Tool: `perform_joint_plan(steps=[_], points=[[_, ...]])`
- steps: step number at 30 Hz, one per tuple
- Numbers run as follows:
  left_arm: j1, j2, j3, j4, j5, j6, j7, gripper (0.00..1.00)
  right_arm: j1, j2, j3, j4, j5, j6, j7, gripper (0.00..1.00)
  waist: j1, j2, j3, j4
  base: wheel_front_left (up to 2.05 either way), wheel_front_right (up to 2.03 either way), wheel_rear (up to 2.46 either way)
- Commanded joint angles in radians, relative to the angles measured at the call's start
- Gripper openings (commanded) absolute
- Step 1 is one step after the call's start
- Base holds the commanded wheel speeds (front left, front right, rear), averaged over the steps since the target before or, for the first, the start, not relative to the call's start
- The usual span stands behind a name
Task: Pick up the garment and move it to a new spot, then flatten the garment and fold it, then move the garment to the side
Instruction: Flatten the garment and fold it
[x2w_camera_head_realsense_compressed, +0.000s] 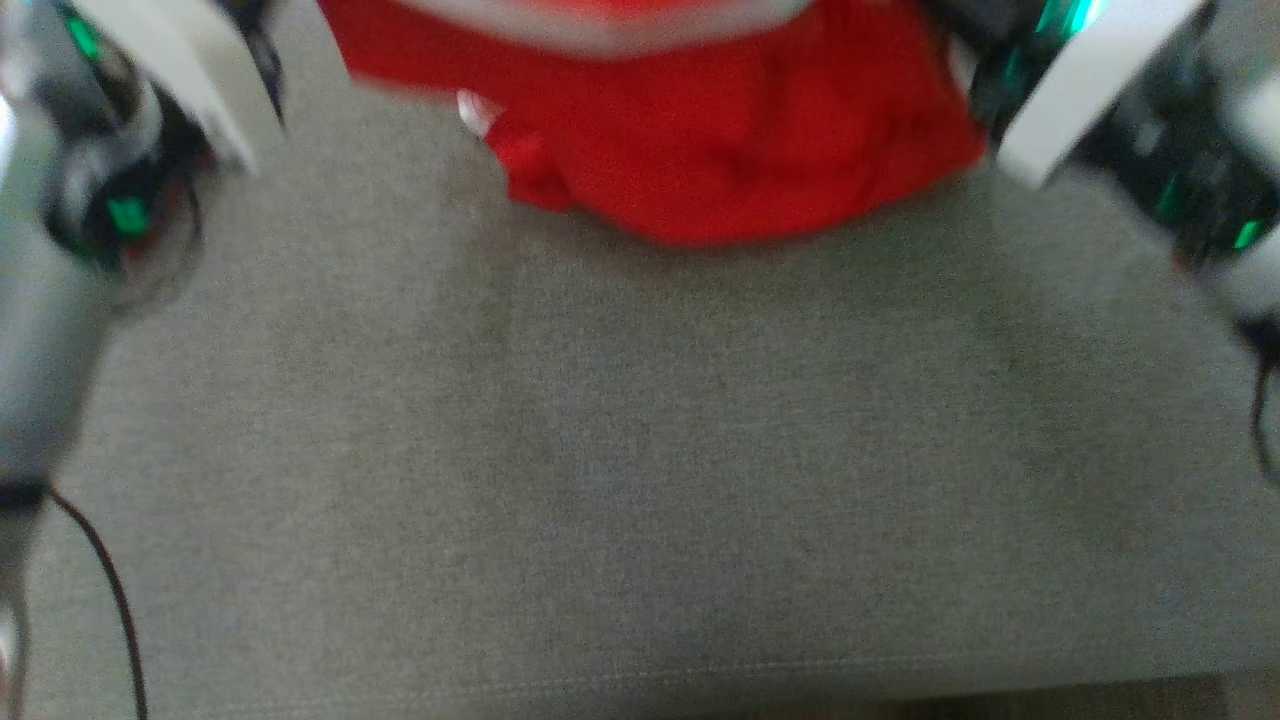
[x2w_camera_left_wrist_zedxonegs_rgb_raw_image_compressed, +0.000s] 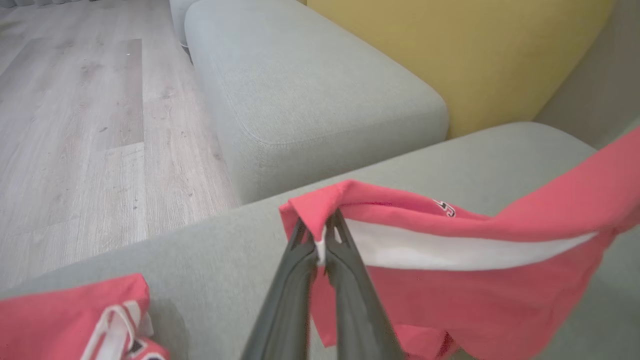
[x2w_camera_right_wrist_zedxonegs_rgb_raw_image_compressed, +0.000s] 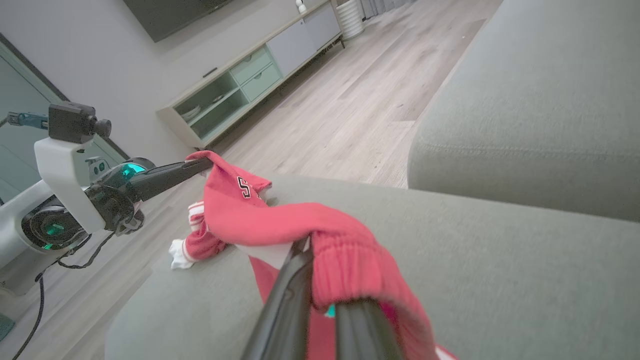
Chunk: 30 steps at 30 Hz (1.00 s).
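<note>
The garment (x2w_camera_head_realsense_compressed: 720, 150) is red with white trim and is held up between my grippers over the far side of the grey cushion (x2w_camera_head_realsense_compressed: 640, 480). My left gripper (x2w_camera_left_wrist_zedxonegs_rgb_raw_image_compressed: 322, 235) is shut on one corner of the garment (x2w_camera_left_wrist_zedxonegs_rgb_raw_image_compressed: 450, 290), which is lifted and stretches away to the right with a white band along it. My right gripper (x2w_camera_right_wrist_zedxonegs_rgb_raw_image_compressed: 320, 280) is shut on the ribbed hem of the garment (x2w_camera_right_wrist_zedxonegs_rgb_raw_image_compressed: 260, 215). The right wrist view also shows my left gripper (x2w_camera_right_wrist_zedxonegs_rgb_raw_image_compressed: 197, 164) holding the far corner up. The cloth hangs slack between both grippers, and its lower part rests on the cushion.
A second grey cushion (x2w_camera_left_wrist_zedxonegs_rgb_raw_image_compressed: 300, 85) and a yellow backrest (x2w_camera_left_wrist_zedxonegs_rgb_raw_image_compressed: 475, 55) lie beyond the garment. Wood floor (x2w_camera_left_wrist_zedxonegs_rgb_raw_image_compressed: 75, 125) runs beside the sofa. A low cabinet (x2w_camera_right_wrist_zedxonegs_rgb_raw_image_compressed: 250, 85) stands against the wall. A dark cable (x2w_camera_head_realsense_compressed: 110, 590) hangs by my left arm (x2w_camera_head_realsense_compressed: 150, 100).
</note>
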Motion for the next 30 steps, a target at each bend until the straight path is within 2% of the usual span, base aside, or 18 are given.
perform_joint_plan(steps=[1,5,10,18,23,30], points=[[-0.123,0.044,0.034,0.003,-0.033,0.000,0.001,0.00,-0.075,0.009,-0.010,0.005,0.008,-0.001,0.000,0.00,-0.0003,0.0000,0.098,-0.005,0.00,0.00,0.00],[-0.281,0.050,0.023,0.075,-0.077,0.000,0.001,0.00,-0.215,0.033,-0.020,0.066,0.020,-0.001,-0.014,0.00,-0.0003,0.0000,0.145,-0.007,0.00,0.00,0.00],[-0.521,0.030,0.067,0.211,-0.142,0.000,-0.035,0.00,-0.411,0.080,-0.026,0.136,0.023,-0.001,-0.074,0.00,-0.0003,0.0000,0.190,-0.009,0.00,0.00,0.00],[-0.799,-0.025,0.070,0.356,-0.184,0.000,-0.110,0.00,-0.630,0.105,-0.024,0.196,0.041,-0.001,-0.182,0.00,-0.0003,0.0000,0.210,0.009,0.00,0.00,0.00],[-0.813,-0.034,0.001,0.389,-0.236,0.000,-0.092,0.00,-0.652,0.079,0.042,0.188,0.062,-0.001,-0.170,0.00,-0.0003,0.0000,0.211,0.020,0.00,0.00,0.00],[-0.622,0.025,-0.184,0.363,-0.334,0.000,0.024,0.00,-0.494,0.013,0.198,0.148,0.126,-0.001,-0.120,0.00,-0.0003,0.0000,0.158,0.032,0.00,0.00,0.00]])
